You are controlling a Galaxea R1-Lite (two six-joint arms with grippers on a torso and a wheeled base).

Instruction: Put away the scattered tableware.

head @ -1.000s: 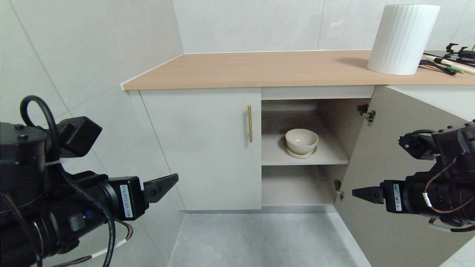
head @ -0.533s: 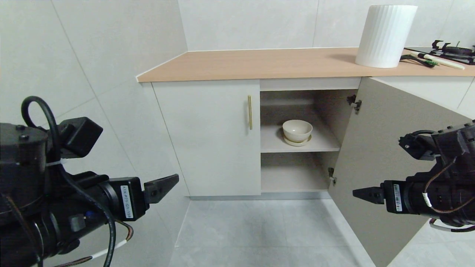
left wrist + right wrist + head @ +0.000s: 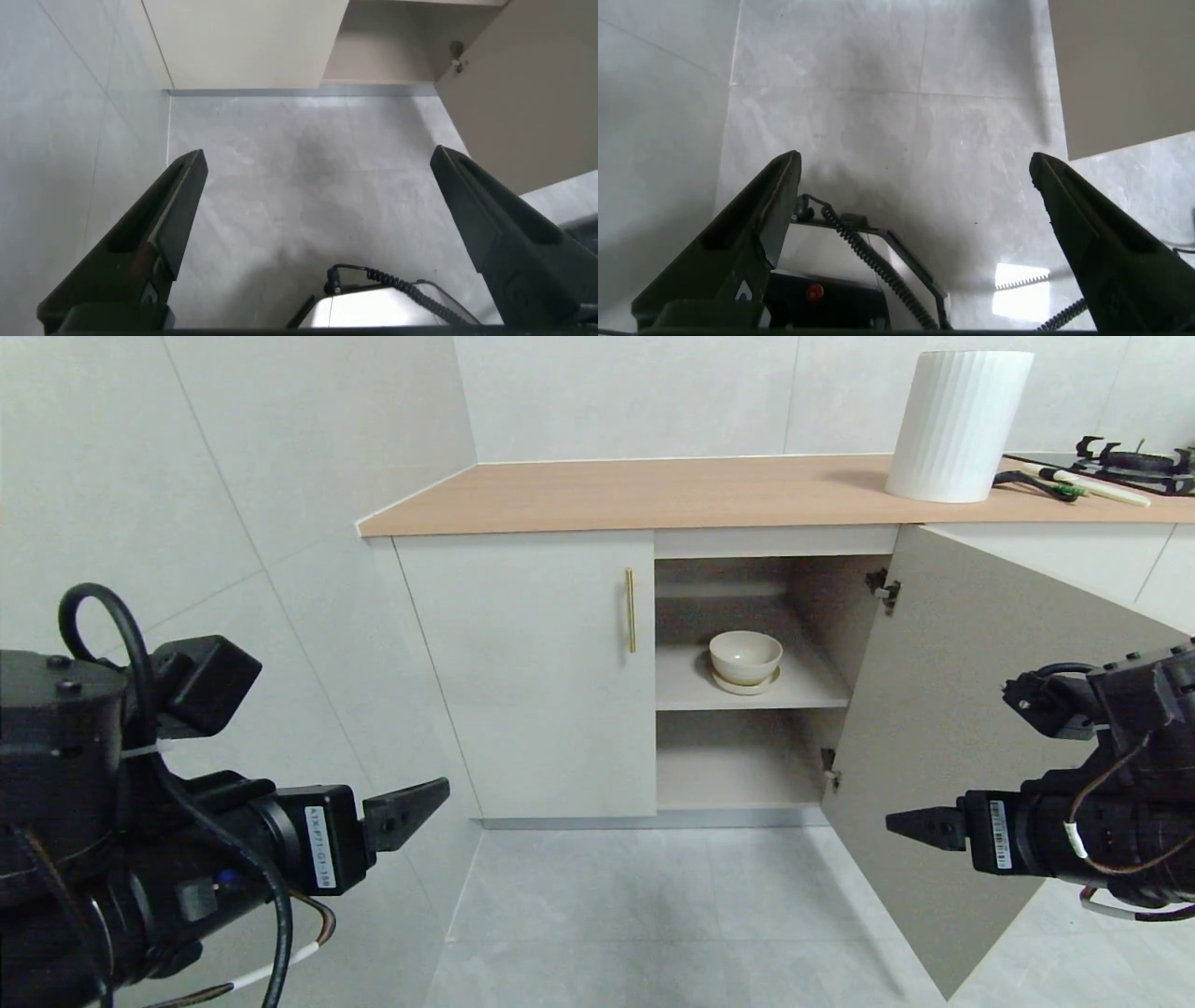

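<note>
Cream bowl [image 3: 745,656] stacked on saucer [image 3: 747,687], mid upper shelf [image 3: 681,689] nr its front edge, cabinet [image 3: 523,672] right door [image 3: 943,728] left open for access; left gripper [image 3: 318,177] & right gripper [image 3: 915,177] spread wide, empty, likely done stowing.

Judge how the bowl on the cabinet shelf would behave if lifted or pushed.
The bowl looks like glazed ceramic, so it is probably rigid, smooth enough to slip, and breakable if dropped. It sits on a small plate, so a push would likely slide it on that or drag both along the shelf.
</note>
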